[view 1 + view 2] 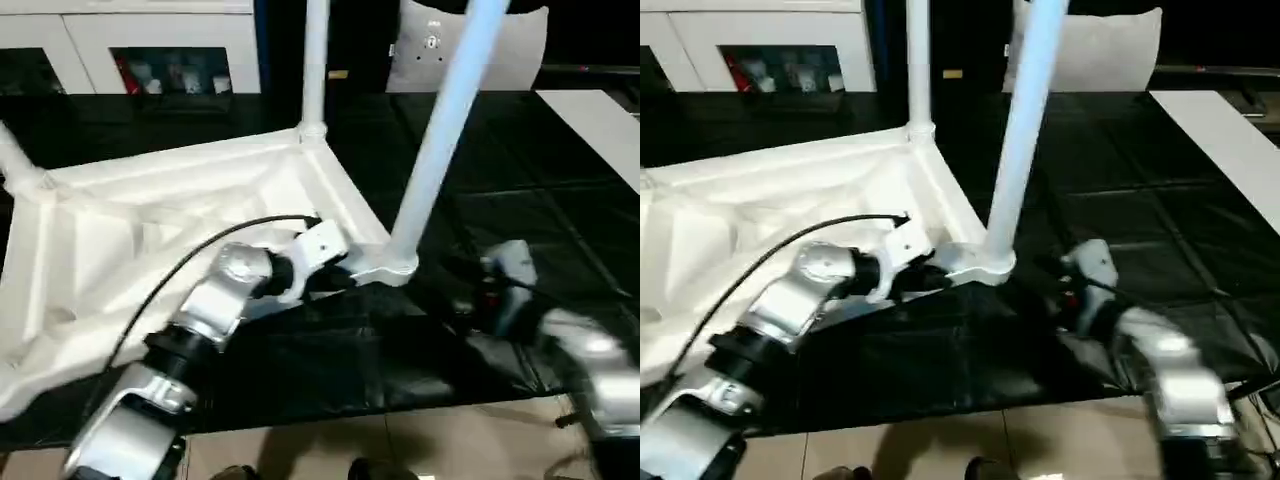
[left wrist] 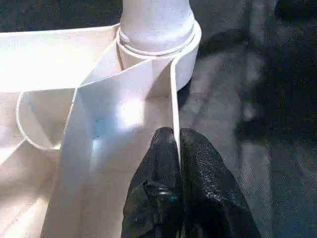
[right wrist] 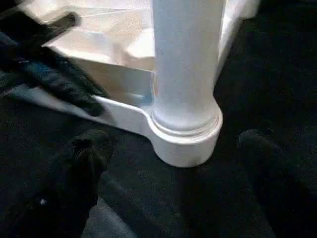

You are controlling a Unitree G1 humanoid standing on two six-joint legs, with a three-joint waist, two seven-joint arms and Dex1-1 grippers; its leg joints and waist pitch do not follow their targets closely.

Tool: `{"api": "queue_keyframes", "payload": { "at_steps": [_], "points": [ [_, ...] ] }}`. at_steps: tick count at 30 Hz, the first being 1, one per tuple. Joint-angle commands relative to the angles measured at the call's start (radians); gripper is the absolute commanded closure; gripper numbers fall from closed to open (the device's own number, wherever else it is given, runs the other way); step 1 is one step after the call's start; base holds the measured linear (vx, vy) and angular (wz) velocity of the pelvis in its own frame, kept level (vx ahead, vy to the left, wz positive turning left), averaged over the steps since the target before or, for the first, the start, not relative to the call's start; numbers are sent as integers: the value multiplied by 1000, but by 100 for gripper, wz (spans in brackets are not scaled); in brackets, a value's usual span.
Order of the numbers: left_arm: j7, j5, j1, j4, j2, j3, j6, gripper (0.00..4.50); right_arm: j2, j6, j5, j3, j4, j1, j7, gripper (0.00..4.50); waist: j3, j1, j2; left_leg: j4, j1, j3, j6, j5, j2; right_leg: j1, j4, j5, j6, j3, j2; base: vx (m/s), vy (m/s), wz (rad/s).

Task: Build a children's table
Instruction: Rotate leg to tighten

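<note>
The children's table lies upside down on the black surface, ribbed underside up. One leg rises from the near right corner socket, another leg from the far corner, and a third at the left edge. My left gripper is shut on the thin side wall of the top, just short of that near socket. My right gripper is open in front of the same socket, its fingers spread wide and touching nothing.
A white cabinet stands along the back left and a flat white board lies at the far right. The black surface ends at its front edge, with tiled floor below. A black cable runs along my left forearm.
</note>
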Motion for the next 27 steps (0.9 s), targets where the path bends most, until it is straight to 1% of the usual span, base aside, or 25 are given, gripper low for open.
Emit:
{"api": "queue_keyframes", "payload": {
  "at_steps": [1, 4, 5, 6, 7, 8, 9, 10, 11, 13, 14, 15, 17, 18, 19, 22, 23, 25, 27],
  "points": [
    [-89, -1, 10, -8, 23, -47, -40, 450, -39, -29, 21, -9, -1, -5, 89, 2, -77, 8, -16, -49, 9, -23, 145, -117, 59, 58, -56, -163, -257, 45, -72, 0, 0, 0],
    [-164, -8, 12, -13, 51, -71, -89, 450, -74, -46, 33, 8, 16, -20, 166, 2, -78, 19, -14, -46, 11, -22, 153, -104, 61, 55, -53, -154, -263, 45, -74, 0, 0, 0],
    [-202, -8, 11, -13, 68, -85, -110, 450, -91, -54, 44, 22, 27, -31, 212, 2, -79, 22, -15, -46, 13, -23, 152, -108, 61, 55, -52, -162, -265, 43, -74, 0, 0, 0],
    [-208, -7, 11, -12, 71, -88, -115, 450, -94, -54, 45, 26, 28, -34, 220, 2, -78, 23, -16, -46, 12, -22, 151, -108, 61, 56, -52, -162, -264, 45, -75, 0, 0, 0],
    [-221, -6, 10, -10, 77, -93, -127, 450, -99, -54, 47, 33, 31, -39, 237, 2, -77, 29, -13, -46, 16, -21, 145, -111, 62, 52, -53, -169, -267, 45, -75, 0, 0, 0],
    [-247, -6, 9, -10, 90, -104, -146, 450, -104, -55, 46, 49, 43, -54, 268, 28, -77, 30, -16, -46, 16, -21, 144, -113, 62, 52, -53, -172, -266, 45, -74, 0, 0, 0],
    [-272, -6, 8, -13, 101, -114, -165, 450, -107, -53, 42, 68, 54, -68, 293, 35, -77, 32, -16, -47, 14, -22, 139, -114, 62, 53, -51, -179, -265, 44, -75, 0, 0, 0],
    [-272, -6, 8, -13, 101, -114, -165, 450, -107, -53, 42, 68, 54, -68, 293, 36, -76, 33, -15, -47, 15, -22, 136, -120, 63, 52, -52, -188, -263, 44, -76, 0, 0, 0],
    [-297, -8, 7, -16, 111, -123, -180, 450, -109, -58, 41, 87, 70, -84, 321, 36, -75, 37, -15, -47, 17, -23, 124, -131, 64, 51, -52, -208, -259, 44, -77, 0, 0, 0],
    [-338, -14, 8, -25, 125, -134, -202, 450, -106, -67, 37, 117, 96, -108, 355, 62, -74, 39, -15, -48, 17, -23, 116, -141, 64, 50, -53, -224, -258, 44, -78, 0, 0, 0],
    [-357, -16, 11, -35, 132, -142, -210, 450, -102, -70, 35, 130, 103, -117, 371, 62, -73, 40, -15, -48, 18, -22, 107, -150, 65, 49, -53, -235, -253, 45, -77, 0, 0, 0],
    [-357, -16, 11, -35, 132, -142, -210, 450, -102, -70, 35, 130, 103, -117, 371, 72, -72, 42, -17, -48, 17, -22, 105, -155, 65, 48, -53, -240, -252, 45, -77, 0, 0, 0],
    [-385, -18, 17, -52, 141, -154, -221, 450, -93, -84, 26, 152, 111, -131, 392, 90, -70, 47, -17, -49, 18, -22, 92, -166, 66, 46, -53, -263, -244, 47, -79, 0, 0, 0],
    [-387, -18, 18, -53, 142, -155, -223, 450, -93, -85, 25, 154, 113, -132, 394, 100, -70, 48, -17, -49, 18, -22, 87, -165, 65, 46, -53, -273, -239, 46, -79, 0, 0, 0],
    [-393, -19, 18, -54, 143, -157, -226, 450, -90, -93, 22, 158, 119, -137, 400, 109, -68, 48, -19, -50, 17, -23, 86, -167, 66, 45, -54, -278, -237, 47, -79, 0, 0, 0],
    [-411, -19, 19, -52, 145, -167, -246, 450, -84, -98, 25, 176, 131, -153, 435, 140, -69, 49, -19, -50, 17, -24, 80, -173, 65, 45, -55, -296, -229, 47, -80, 0, 0, 0],
    [-412, -18, 19, -51, 145, -168, -247, 450, -85, -97, 25, 177, 131, -153, 438, 147, -69, 49, -19, -50, 16, -24, 80, -172, 65, 45, -55, -293, -228, 47, -80, 0, 0, 0],
    [-418, -17, 18, -44, 147, -171, -259, 450, -90, -90, 34, 194, 131, -159, 470, 164, -70, 48, -21, -50, 15, -24, 83, -171, 65, 46, -53, -286, -229, 46, -79, 0, 0, 0],
    [-423, -16, 15, -38, 148, -174, -267, 450, -99, -85, 38, 213, 140, -165, 503, 185, -71, 48, -20, -49, 15, -24, 87, -165, 65, 47, -51, -275, -233, 45, -79, 0, 0, 0]
  ]
}}
